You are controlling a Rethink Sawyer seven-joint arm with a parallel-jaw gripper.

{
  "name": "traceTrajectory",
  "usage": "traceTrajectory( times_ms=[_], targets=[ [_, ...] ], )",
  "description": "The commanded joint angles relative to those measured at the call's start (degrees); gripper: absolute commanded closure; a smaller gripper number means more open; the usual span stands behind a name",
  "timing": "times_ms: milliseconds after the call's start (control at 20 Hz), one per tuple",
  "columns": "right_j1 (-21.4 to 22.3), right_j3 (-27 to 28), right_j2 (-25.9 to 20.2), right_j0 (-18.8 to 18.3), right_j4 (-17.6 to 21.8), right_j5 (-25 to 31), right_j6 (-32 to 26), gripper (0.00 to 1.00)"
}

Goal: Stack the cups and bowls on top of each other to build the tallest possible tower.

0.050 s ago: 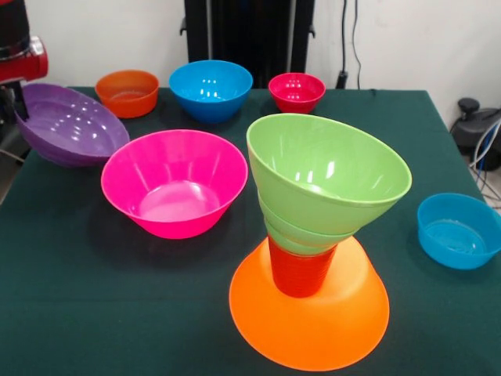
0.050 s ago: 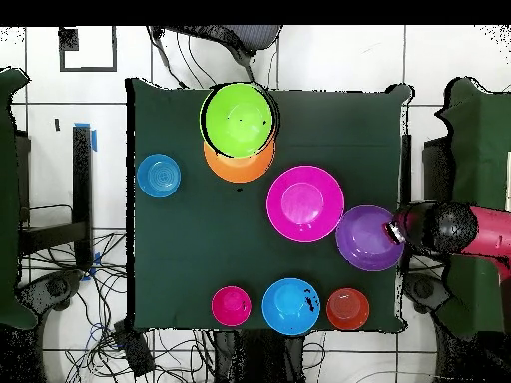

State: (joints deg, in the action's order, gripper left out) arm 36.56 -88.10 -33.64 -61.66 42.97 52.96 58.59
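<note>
**Tower standing lower centre; purple bowl tilted at arm**

The dark green cloth-covered bench (image 1: pixel 94 298) fills the front view. Lower centre stands the tower (image 1: pixel 321 235): a large glossy orange plastic bowl (image 1: pixel 309 325) rim down as base, a small ribbed orange-red plastic tumbler (image 1: pixel 301 274) upright on it, and two nested light green plastic bowls on top, the large upper one (image 1: pixel 329 176) tilted toward the camera. A large pink plastic bowl (image 1: pixel 174 182) sits left of the tower, apart from it. A mid-size purple plastic bowl (image 1: pixel 69 125) is tilted at the upper left edge, against the red and black arm (image 2: pixel 454 229). The gripper (image 2: pixel 395 232) is clamped on its rim. Along the top: a small orange bowl (image 1: pixel 127 92), a blue bowl, a small red bowl (image 1: pixel 297 92). A small blue bowl (image 1: pixel 458 229) sits right.
</note>
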Motion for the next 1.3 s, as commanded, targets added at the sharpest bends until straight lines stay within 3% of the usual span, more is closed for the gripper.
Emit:
traceTrajectory(
  times_ms=[50,400,1100,1300],
  targets=[
    [4.56,-3.64,-3.54,2.65,-3.56,4.47,-8.27,1.0],
    [10.39,-4.12,-4.45,2.93,-9.34,8.53,-8.29,1.0],
    [15.79,-0.72,-6.68,3.37,-19.16,14.88,-5.81,1.0],
    [16.91,-0.84,-7.59,3.02,-22.93,11.82,-2.72,1.0]
  ],
)
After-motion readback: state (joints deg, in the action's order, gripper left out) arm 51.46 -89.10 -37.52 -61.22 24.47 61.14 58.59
